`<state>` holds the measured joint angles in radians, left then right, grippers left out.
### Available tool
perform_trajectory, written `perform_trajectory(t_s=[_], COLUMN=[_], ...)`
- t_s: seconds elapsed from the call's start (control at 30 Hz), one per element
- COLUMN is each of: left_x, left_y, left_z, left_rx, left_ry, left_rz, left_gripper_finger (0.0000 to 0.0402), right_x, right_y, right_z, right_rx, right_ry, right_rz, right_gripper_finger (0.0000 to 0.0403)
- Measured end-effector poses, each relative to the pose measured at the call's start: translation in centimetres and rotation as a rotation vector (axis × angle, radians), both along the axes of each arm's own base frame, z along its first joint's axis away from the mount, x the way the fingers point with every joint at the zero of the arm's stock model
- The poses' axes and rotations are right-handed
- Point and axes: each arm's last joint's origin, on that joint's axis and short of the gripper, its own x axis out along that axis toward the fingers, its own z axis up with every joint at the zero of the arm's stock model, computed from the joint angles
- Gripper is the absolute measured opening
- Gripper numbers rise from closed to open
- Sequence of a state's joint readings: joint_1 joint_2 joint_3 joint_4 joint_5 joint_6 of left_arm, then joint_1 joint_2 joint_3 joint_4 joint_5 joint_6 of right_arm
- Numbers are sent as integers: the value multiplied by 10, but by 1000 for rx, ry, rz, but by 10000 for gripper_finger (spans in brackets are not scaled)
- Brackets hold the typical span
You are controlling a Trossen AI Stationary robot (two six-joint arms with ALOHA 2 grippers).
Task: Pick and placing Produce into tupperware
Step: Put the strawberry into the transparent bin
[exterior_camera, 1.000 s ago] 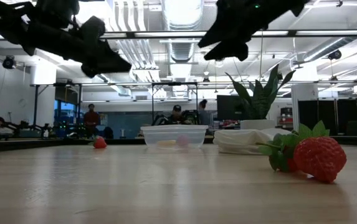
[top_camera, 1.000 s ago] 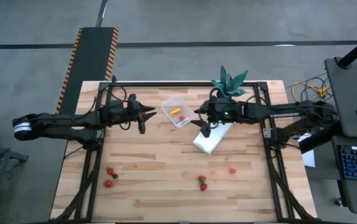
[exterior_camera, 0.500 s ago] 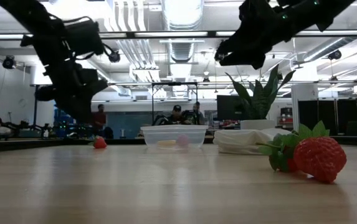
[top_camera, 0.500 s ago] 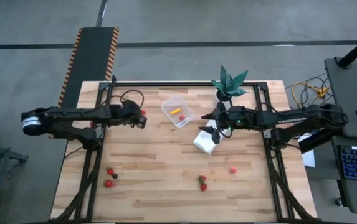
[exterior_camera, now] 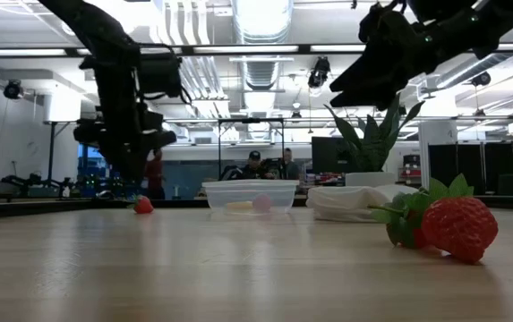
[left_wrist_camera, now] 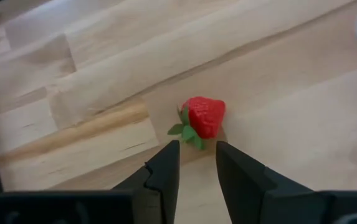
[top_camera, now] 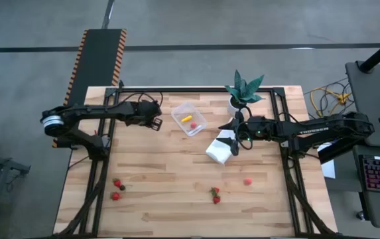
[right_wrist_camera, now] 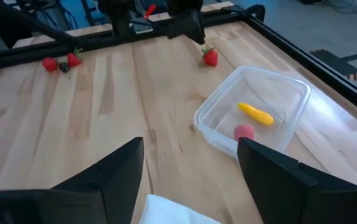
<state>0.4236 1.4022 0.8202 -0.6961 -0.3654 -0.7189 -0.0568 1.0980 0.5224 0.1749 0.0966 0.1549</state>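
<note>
A clear tupperware tub [top_camera: 190,118] stands on the wooden table at the far middle and holds a yellow piece [right_wrist_camera: 256,114] and a red piece [right_wrist_camera: 243,131]. Left of it a red strawberry with a green top [left_wrist_camera: 203,117] lies on the table. My left gripper [left_wrist_camera: 197,165] points down just above and beside this strawberry, slightly open, with nothing between its fingers. My right gripper [right_wrist_camera: 190,180] hangs partly open above the folded white cloth [top_camera: 220,150], right of the tub. Other strawberries lie near the table's front [top_camera: 116,188], [top_camera: 215,194], [top_camera: 247,180].
A green potted plant [top_camera: 244,89] stands at the far edge behind my right arm. A black frame rail [top_camera: 196,89] runs along the table's far edge and down both sides. In the low view one large strawberry [exterior_camera: 444,224] lies close to the camera.
My left gripper has tipped from nearly level to pointing down and has sunk toward the strawberry left of the tub, its arm shifting toward the table's middle. My right gripper has drawn back from the tub toward the table's right, over the white cloth.
</note>
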Motion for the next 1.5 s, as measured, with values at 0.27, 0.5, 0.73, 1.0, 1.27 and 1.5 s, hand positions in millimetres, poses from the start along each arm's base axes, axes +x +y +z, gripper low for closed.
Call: perform_trajectory(t_s=[0.27, 0.5, 0.73, 1.0, 1.27, 1.5], left_x=[10, 10, 17, 19, 22, 22], left_y=[5, 6, 13, 22, 24, 24], left_z=[-14, -13, -21, -38, -42, -42], left_rx=[-72, -66, -39, -26, -14, -13], left_ry=[40, 28, 5, 65, 63, 61], left_rz=[-3, 3, 19, 53, 30, 31], left_gripper_finger=[174, 251, 269, 270, 265, 213], right_x=[-9, -9, -9, -10, -10, -10], right_y=[1, 1, 1, 1, 1, 1], right_z=[-7, -7, -7, -8, -9, -9], right_rx=[-16, -31, -33, -29, -31, -31], right_ry=[-10, -10, -9, 2, 5, 8], right_rz=[29, 35, 36, 35, 35, 35], right_gripper_finger=[267, 269, 272, 270, 271, 271])
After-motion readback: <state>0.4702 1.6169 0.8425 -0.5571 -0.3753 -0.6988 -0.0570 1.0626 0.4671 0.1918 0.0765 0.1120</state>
